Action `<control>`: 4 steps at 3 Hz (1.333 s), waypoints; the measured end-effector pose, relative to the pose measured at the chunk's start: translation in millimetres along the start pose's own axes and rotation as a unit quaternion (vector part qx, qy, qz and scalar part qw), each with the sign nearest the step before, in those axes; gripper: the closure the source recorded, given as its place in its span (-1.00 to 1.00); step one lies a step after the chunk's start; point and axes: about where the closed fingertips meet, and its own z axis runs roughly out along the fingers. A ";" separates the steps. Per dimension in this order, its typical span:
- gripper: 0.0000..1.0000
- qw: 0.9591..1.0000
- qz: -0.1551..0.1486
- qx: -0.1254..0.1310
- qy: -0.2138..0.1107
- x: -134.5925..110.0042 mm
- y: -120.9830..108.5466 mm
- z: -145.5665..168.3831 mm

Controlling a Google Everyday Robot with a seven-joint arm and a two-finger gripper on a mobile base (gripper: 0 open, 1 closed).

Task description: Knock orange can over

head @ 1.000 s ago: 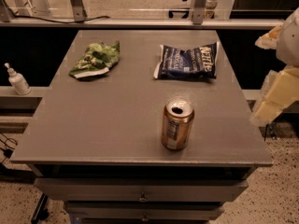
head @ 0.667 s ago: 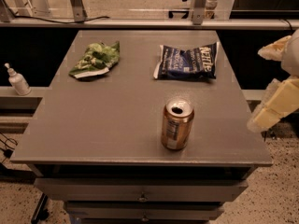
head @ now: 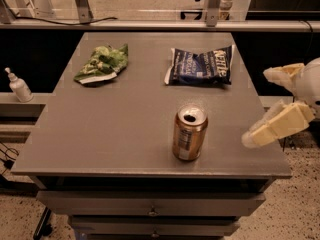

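Sitting upright near the front edge of the gray table is one orange can, its label text too small to read. Just off the table's right side, the one gripper is hovering with both pale fingers spread wide, gripping nothing, clear of the can. Farther back, two chip bags are lying flat: one blue bag reading "Kettle" and one crumpled green bag.

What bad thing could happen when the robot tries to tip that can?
The orange can stands near the front edge of the table, so once tipped it might roll off. The open gripper hangs beyond the right edge and could bump it coming in. The can's mouth is open; leftover drink might spill.
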 end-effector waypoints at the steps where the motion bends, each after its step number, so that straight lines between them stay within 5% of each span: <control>1: -1.00 0.996 0.018 -0.017 -0.084 -16.0 15.1 29.1; 2: -1.00 0.988 0.028 -0.026 -0.152 -38.5 28.5 60.5; 4: -1.00 0.981 0.028 -0.035 -0.188 -49.7 48.6 114.5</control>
